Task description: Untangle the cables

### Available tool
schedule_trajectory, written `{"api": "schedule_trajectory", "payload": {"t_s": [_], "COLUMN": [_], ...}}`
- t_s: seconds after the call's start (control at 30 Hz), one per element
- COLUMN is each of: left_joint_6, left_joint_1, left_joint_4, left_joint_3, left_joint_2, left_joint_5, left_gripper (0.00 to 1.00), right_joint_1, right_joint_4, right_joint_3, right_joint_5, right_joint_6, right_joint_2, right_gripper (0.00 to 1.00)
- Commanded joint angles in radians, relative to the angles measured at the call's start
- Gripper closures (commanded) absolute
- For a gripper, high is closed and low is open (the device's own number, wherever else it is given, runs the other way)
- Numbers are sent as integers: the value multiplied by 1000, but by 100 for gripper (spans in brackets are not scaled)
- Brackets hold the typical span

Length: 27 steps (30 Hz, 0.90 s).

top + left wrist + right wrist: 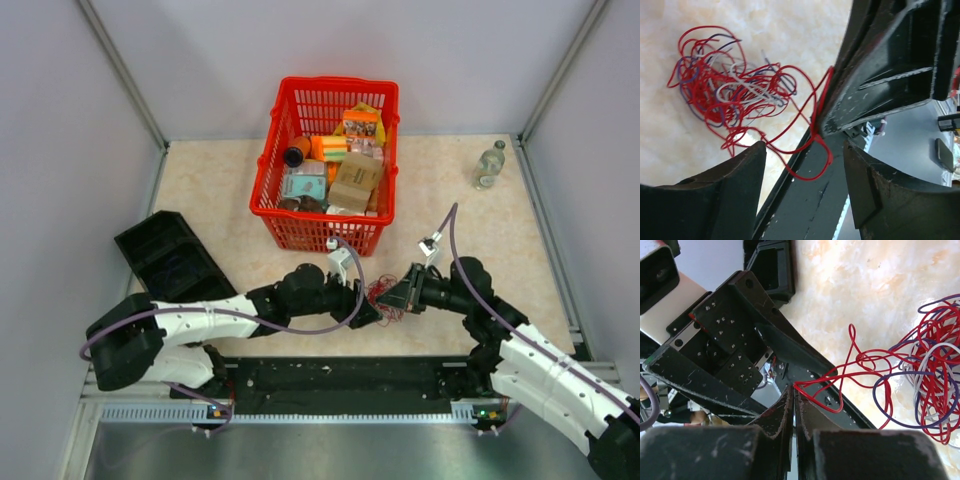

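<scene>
The cables (384, 297) are a small loose tangle of thin red, purple and whitish wires on the beige tabletop, between my two grippers. In the left wrist view the tangle (730, 90) lies ahead and to the left, and one red loop trails out to the right. My left gripper (804, 146) is open with the red loop between its fingertips. My right gripper (795, 388) is shut on a red strand pulled out from the tangle (932, 370). Its pinching tip (819, 126) also shows in the left wrist view.
A red basket (268, 178) full of small boxes and packets stands just behind the grippers. A black tray (170, 258) lies at the left. A clear plastic bottle (488, 165) stands at the back right. A black strip (340, 378) runs along the near table edge.
</scene>
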Motion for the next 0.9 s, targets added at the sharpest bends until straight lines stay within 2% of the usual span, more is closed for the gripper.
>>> {"api": "schedule_trajectory", "payload": {"t_s": [0.0, 0.17, 0.2, 0.27, 0.3, 0.33, 0.37, 0.4, 0.43, 0.47, 0.67, 0.77, 0.87], "left_joint_6": [-7, 14, 22, 37, 40, 45, 48, 53, 59, 66, 103, 102, 109], "left_joint_1": [-11, -11, -11, -11, -11, -12, -11, -11, -11, -11, -11, -11, -11], "left_joint_4": [112, 21, 7, -35, -69, -97, -115, -138, -160, -180, -315, -396, -431], "left_joint_3": [24, 70, 79, 105, 120, 123, 123, 122, 120, 120, 140, 175, 211], "left_joint_2": [25, 24, 16, 4, -1, -16, -33, -51, -74, -91, -214, -253, -279], "left_joint_5": [44, -24, -31, -54, -70, -91, -112, -128, -145, -154, -264, -315, -329], "left_gripper": [37, 66, 75, 97, 100, 100, 100, 100, 100, 100, 100, 100, 100], "right_joint_1": [12, 21, 21, 23, 21, 23, 21, 21, 18, 9, -66, -63, 3], "right_joint_4": [86, 85, 80, 59, -29, -179, -360, -482, -559, -578, -561, -460, -393], "right_joint_3": [11, 19, 17, 19, 46, 107, 161, 206, 227, 237, 212, 165, 160], "right_joint_5": [-30, -34, -31, -18, 16, 127, 303, 455, 576, 607, 579, 524, 561], "right_joint_6": [28, 27, 27, 18, -34, -124, -178, -214, -237, -252, -217, -251, -269], "right_joint_2": [-4, -1, -2, -2, -7, -18, -22, -28, -32, -38, -1, 51, 178], "right_gripper": [100, 100, 100, 100, 98, 89, 68, 38, 26, 20, 19, 26, 27]}}
